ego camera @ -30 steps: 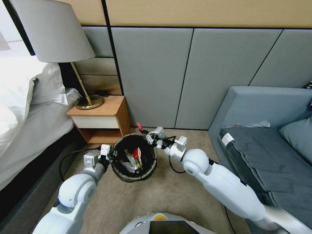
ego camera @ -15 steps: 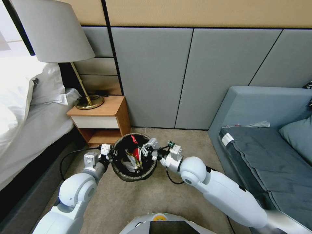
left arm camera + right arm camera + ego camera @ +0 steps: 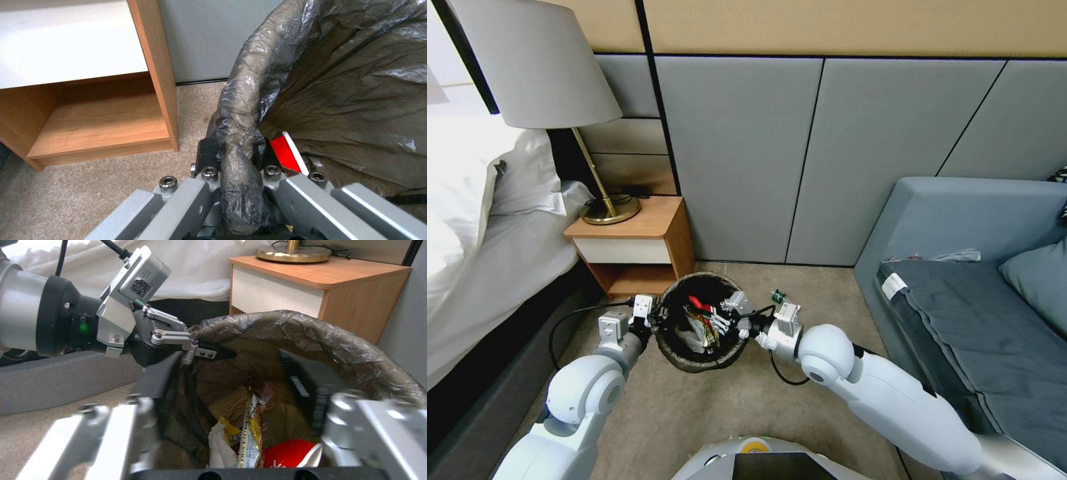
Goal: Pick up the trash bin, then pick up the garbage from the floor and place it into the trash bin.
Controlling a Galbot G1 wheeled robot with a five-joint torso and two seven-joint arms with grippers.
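The trash bin, lined with a dark bag, hangs just above the floor. My left gripper is shut on its bagged rim. My right gripper is over the bin's mouth, its fingers spread open and empty. Inside the bin lie garbage pieces: a red-and-white packet, a yellow snack wrapper and white tissue. A small red piece shows inside the bin near the far rim. A small green bottle lies on the carpet just right of the bin.
A wooden nightstand with a lamp stands close behind the bin on the left. The bed runs along the left and a grey sofa along the right. Grey wall panels close the back. Open carpet lies in front.
My right gripper swung left from beyond the bin's far right rim to over its mouth and opened. The red piece it carried is now inside the bin. The left arm held still.
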